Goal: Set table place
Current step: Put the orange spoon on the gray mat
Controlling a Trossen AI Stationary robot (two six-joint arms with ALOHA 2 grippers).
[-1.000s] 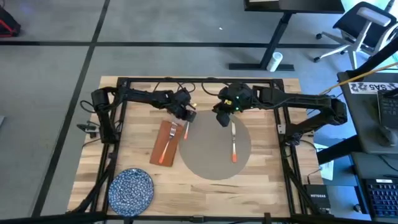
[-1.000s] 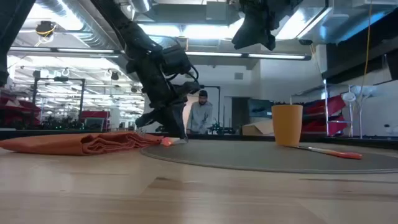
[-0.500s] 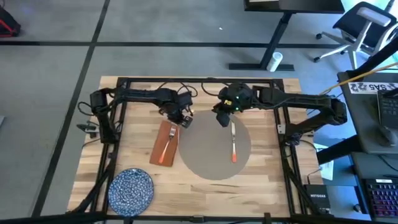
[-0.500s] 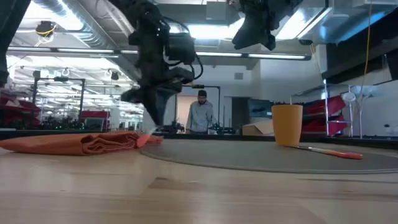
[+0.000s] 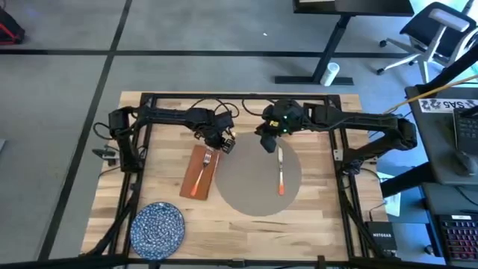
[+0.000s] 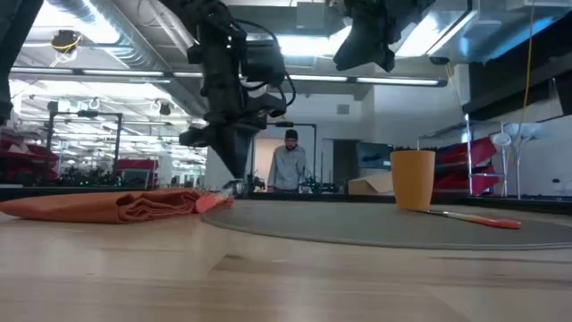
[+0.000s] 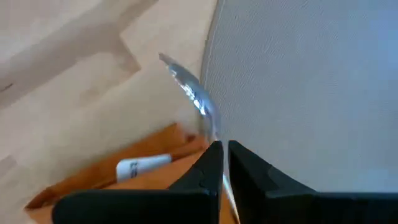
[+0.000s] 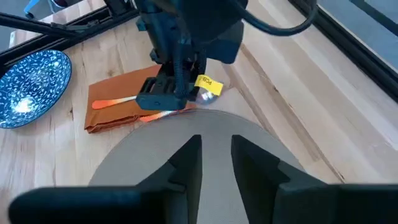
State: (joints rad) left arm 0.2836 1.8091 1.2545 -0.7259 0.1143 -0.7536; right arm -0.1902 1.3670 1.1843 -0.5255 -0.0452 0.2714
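Gripping a spoon with closed jaws, the left gripper lifts it beside the placemat for placement; the right gripper hovers, jaws apart.

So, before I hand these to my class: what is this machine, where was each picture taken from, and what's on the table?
It is a robot with two dark arms, each ending in a two-finger claw. One picture looks down from above, one looks level across the table, and two come from wrist cameras. On the wooden table are a round placemat with a knife on it, a rust-red napkin carrying a fork, a blue plate and an orange cup. The left claw grips a spoon; the right claw hangs open above the placemat.
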